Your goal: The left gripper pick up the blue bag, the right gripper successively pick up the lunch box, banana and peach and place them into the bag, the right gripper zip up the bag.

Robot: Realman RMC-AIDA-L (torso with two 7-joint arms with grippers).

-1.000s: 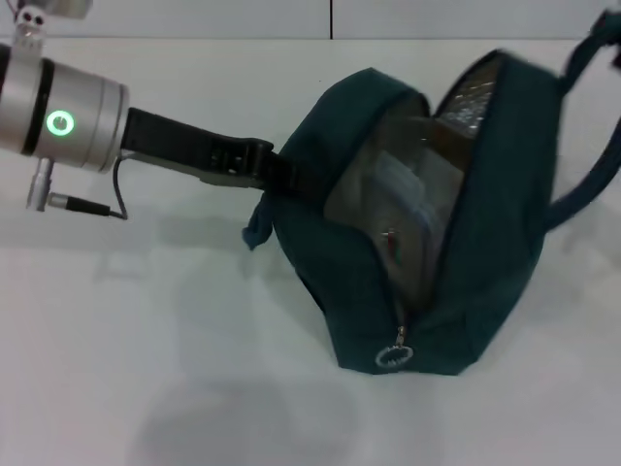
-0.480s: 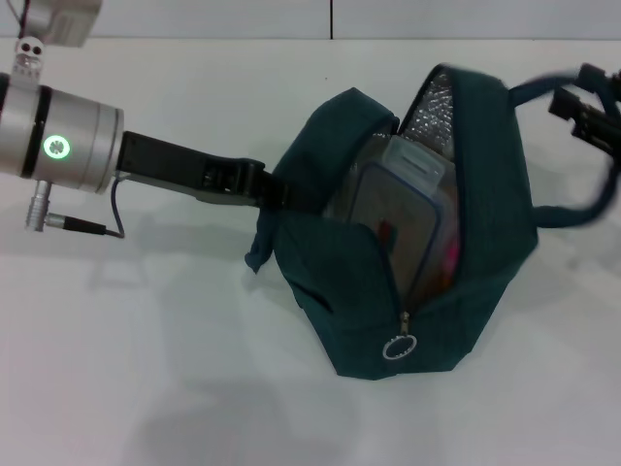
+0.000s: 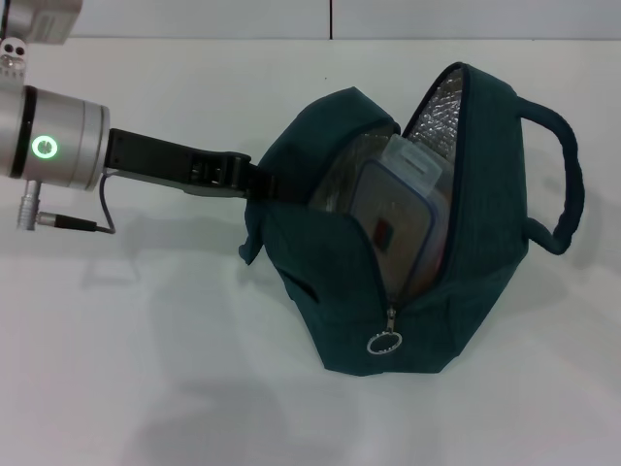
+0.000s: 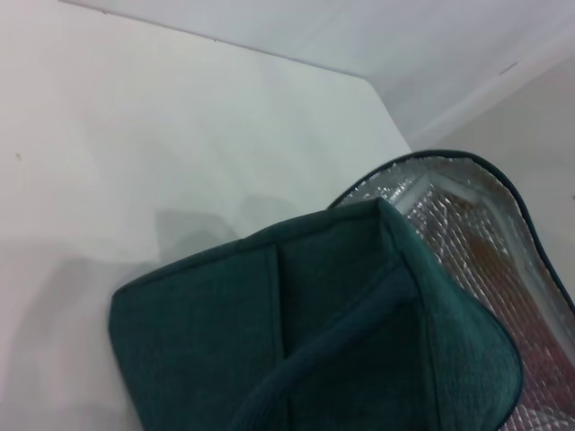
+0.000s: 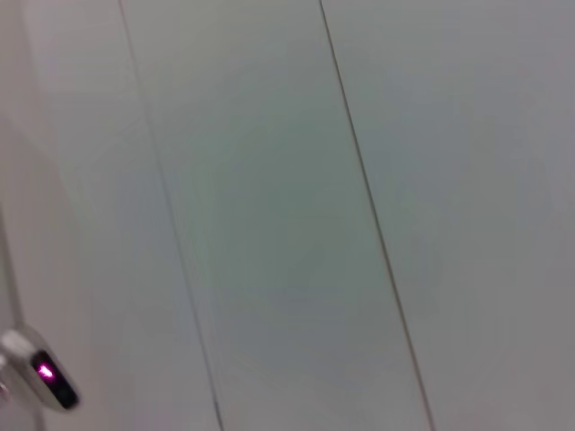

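Gaping blue bag (image 3: 466,282), lunch box (image 3: 398,218) inside

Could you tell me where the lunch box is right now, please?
In the head view, the lunch box stands on edge inside the open blue bag, right of centre, above the zipper pull.

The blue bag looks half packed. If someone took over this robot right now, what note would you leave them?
Left gripper: at the blue bag, on its near-side handle, holding the mouth open; its fingers are closed on it.
Right gripper: out of the head view; its wrist camera shows only a pale panelled surface.
Lunch box: already inside the bag, standing on edge against the foil lining.
Banana and peach: not clearly visible anywhere, so check inside the bag before going on.
Zipper pull: hanging at the front end; the bag is unzipped.
Left to do: confirm the fruit, then zip the bag with the right gripper.
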